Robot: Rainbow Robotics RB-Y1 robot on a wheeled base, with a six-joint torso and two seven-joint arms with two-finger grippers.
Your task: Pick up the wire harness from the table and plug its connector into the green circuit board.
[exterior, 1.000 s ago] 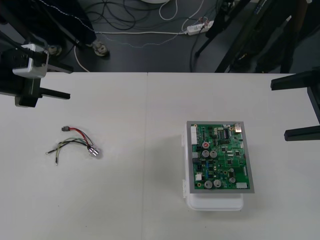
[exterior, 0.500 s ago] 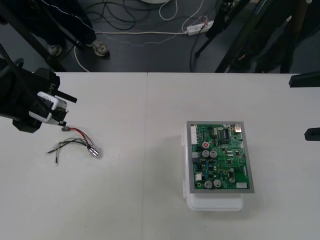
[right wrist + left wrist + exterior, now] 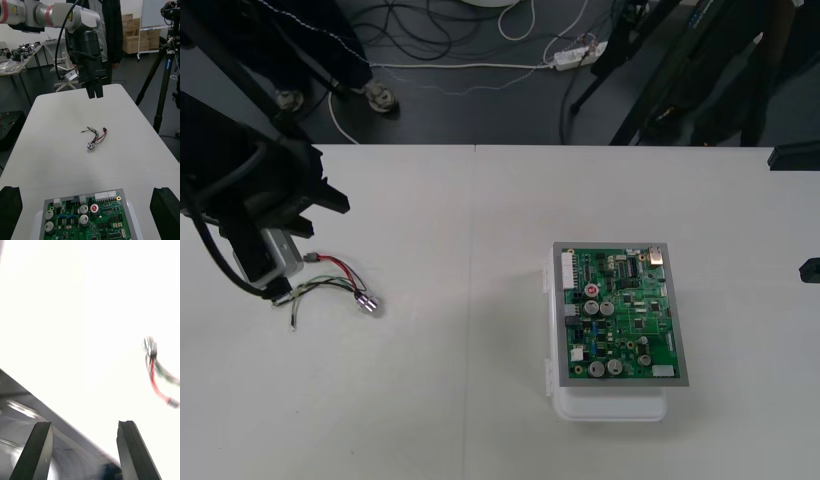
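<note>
The wire harness [image 3: 332, 281] lies on the table at the left, its black plug [image 3: 311, 259] toward the far side and its round metal socket [image 3: 367, 305] toward the near side. My left gripper [image 3: 280, 286] hangs just beyond the plug, apart from it. In the left wrist view its fingers [image 3: 39, 450] stand apart with nothing between them, and the harness [image 3: 156, 371] lies beyond and to one side. The green circuit board [image 3: 620, 315] sits on its white base [image 3: 610, 405] at the right. My right gripper [image 3: 805, 212] waits open at the right edge.
In the right wrist view the board [image 3: 90, 219] is near, the harness [image 3: 97, 135] is mid-table, and the left gripper [image 3: 95, 92] hangs above the table beyond it. Tripod legs [image 3: 159, 93] stand beside the table. Cables lie on the dark floor [image 3: 480, 60].
My left arm has swung in from the left edge, turned and come down beside the harness plug. The right gripper has drawn back toward the right edge. The harness has not moved.
</note>
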